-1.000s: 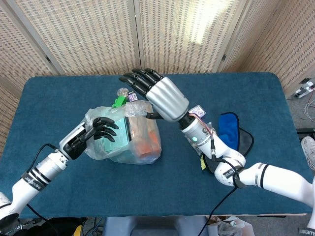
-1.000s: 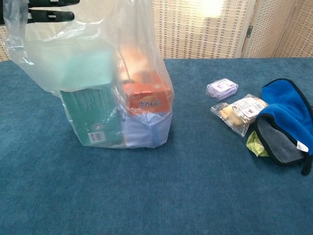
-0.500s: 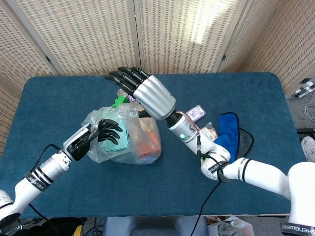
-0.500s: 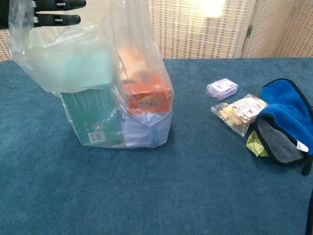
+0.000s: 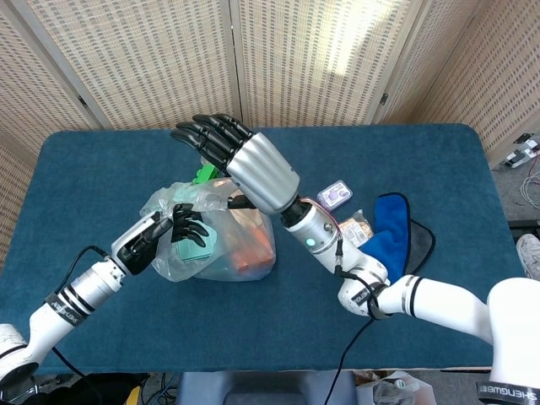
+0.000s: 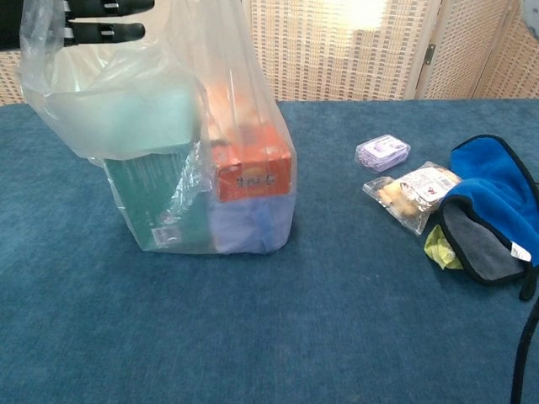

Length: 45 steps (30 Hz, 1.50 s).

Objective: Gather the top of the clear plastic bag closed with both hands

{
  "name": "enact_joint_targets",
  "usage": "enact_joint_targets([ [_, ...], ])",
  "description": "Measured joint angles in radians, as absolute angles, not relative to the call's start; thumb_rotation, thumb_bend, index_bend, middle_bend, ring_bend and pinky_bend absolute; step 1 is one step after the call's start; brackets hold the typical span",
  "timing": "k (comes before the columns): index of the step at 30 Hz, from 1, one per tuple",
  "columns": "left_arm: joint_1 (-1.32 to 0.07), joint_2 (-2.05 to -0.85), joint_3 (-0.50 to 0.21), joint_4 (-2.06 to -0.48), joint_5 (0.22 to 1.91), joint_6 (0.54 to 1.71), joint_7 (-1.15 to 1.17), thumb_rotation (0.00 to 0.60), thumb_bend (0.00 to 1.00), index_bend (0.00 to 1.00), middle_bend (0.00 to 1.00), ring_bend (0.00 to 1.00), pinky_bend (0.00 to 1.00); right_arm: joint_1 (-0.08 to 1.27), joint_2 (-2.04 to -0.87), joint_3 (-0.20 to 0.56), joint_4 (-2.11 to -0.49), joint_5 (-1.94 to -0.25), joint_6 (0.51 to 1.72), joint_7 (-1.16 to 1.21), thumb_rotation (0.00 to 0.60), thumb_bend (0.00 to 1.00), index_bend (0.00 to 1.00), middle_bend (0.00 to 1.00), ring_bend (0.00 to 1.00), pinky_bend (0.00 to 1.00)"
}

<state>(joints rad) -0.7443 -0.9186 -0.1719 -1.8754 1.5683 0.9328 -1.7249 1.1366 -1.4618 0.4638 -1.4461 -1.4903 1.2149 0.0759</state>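
Observation:
The clear plastic bag (image 5: 221, 240) (image 6: 181, 126) stands upright left of the table's middle, holding a teal box (image 6: 152, 198), an orange box (image 6: 253, 164) and a pale blue pack. My left hand (image 5: 179, 229) grips the bag's left top edge with curled fingers; its dark fingertips (image 6: 105, 32) show at the top left of the chest view. My right hand (image 5: 245, 160) hovers over the bag's far right side with fingers spread toward the left. Its thumb reaches down to the plastic, which is stretched upward there. The chest view does not show the right hand.
A small purple packet (image 6: 382, 152), a snack packet (image 6: 414, 190) and a blue and grey cloth (image 6: 493, 206) lie at the right. A green object (image 5: 202, 175) sits just behind the bag. The table's (image 5: 101, 169) front half is bare blue cloth.
My right hand has swung left and now lies across the bag's top. The left hand has shifted slightly right with the bag's edge, and the plastic has bunched over the teal box.

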Motion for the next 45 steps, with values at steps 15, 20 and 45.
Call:
enact_joint_targets([
  [15, -0.754, -0.977, -0.177, -1.835, 1.560, 0.972, -1.718, 0.106, 0.23, 0.29, 0.29, 0.26, 0.20, 1.129, -1.429, 0.460, -1.520, -1.435, 1.181, 0.012, 0.600, 0.00, 0.00, 0.08, 0.04, 0.14],
  [20, -0.759, -0.991, -0.179, -1.825, 1.564, 0.982, -1.737, 0.086, 0.23, 0.28, 0.25, 0.21, 0.19, 1.133, -1.431, 0.462, -1.528, -1.426, 1.178, -0.005, 0.600, 0.00, 0.00, 0.07, 0.03, 0.12],
  [45, -0.795, -1.020, -0.191, -1.838, 1.581, 0.998, -1.814, 0.084, 0.23, 0.28, 0.25, 0.21, 0.19, 1.177, -1.450, 0.501, -1.532, -1.374, 1.164, -0.068, 0.600, 0.00, 0.00, 0.06, 0.02, 0.12],
])
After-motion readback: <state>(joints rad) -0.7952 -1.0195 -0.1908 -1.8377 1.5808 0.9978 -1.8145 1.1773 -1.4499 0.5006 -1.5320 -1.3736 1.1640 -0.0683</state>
